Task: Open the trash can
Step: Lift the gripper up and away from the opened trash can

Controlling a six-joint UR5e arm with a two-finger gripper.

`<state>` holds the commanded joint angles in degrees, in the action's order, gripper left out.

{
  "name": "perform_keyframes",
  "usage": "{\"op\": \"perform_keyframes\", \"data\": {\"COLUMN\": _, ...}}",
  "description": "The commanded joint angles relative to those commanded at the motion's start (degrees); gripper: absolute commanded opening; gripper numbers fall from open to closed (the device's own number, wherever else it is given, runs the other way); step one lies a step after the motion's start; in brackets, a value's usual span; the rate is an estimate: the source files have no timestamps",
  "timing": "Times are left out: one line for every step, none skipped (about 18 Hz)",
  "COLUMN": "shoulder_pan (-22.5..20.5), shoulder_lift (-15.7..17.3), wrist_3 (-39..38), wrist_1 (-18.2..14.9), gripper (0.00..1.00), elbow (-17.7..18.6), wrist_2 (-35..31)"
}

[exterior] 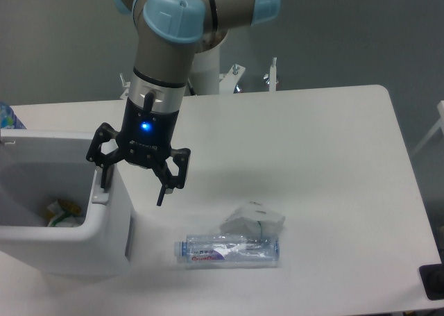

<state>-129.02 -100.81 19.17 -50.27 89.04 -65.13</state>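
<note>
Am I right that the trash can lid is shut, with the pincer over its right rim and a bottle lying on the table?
Not quite: the camera view shows the trash can open, rubbish visible inside. The pincer is over its right rim, and the bottle lies on the table.
</note>
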Motion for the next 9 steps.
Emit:
{"op": "perform_keyframes", "data": {"shoulder_pan": -0.09, "shoulder_lift": 0.00, "wrist_3": -0.35, "wrist_1": 0.00, "gripper": 1.00, "elbow": -0.62, "wrist_2": 0.00}}
{"op": "perform_keyframes", "data": {"shoulder_pan": -0.44, "shoulder_lift": -0.17, "wrist_3": -0.62, "wrist_1": 0.00, "gripper": 1.00, "elbow": -0.97, "wrist_2": 0.00}}
{"op": "perform_keyframes", "data": {"shoulder_pan": -1.05, "shoulder_lift": -0.18, "wrist_3": -0.53, "wrist_1": 0.00, "gripper": 1.00, "elbow": -1.15, "wrist_2": -0.09}}
{"op": "perform_keyframes", "data": {"shoulder_pan": -2.62, "shoulder_lift": -0.26, "wrist_3": -0.45, "wrist_1": 0.00, "gripper": 1.00, "elbow": -0.98, "wrist_2": -0.09}}
{"op": "perform_keyframes", "data": {"shoulder_pan": -4.20, "shoulder_lift": -0.44, "wrist_3": -0.10, "wrist_1": 0.00, "gripper": 1.00, "elbow": -0.71, "wrist_2": -0.09}}
{"op": "perform_keyframes", "data": {"shoulder_pan": -5.44, "shoulder_lift": -0.96, "wrist_3": 0.43, "wrist_1": 0.09, "gripper": 1.00, "elbow": -0.45, "wrist_2": -0.17}}
{"op": "perform_keyframes", "data": {"shoulder_pan": -7.19, "shoulder_lift": -1.31, "wrist_3": 0.52, "wrist_1": 0.52, "gripper": 1.00, "elbow": -0.19, "wrist_2": -0.35}}
{"op": "perform_keyframes", "data": {"shoulder_pan": -8.95, "shoulder_lift": -1.84, "wrist_3": 1.31, "wrist_1": 0.53, "gripper": 1.00, "elbow": -0.18, "wrist_2": -0.70}}
{"op": "perform_keyframes", "data": {"shoulder_pan": -10.62, "shoulder_lift": -2.19, "wrist_3": 3.58, "wrist_1": 0.35, "gripper": 1.00, "elbow": -0.18, "wrist_2": -1.14}}
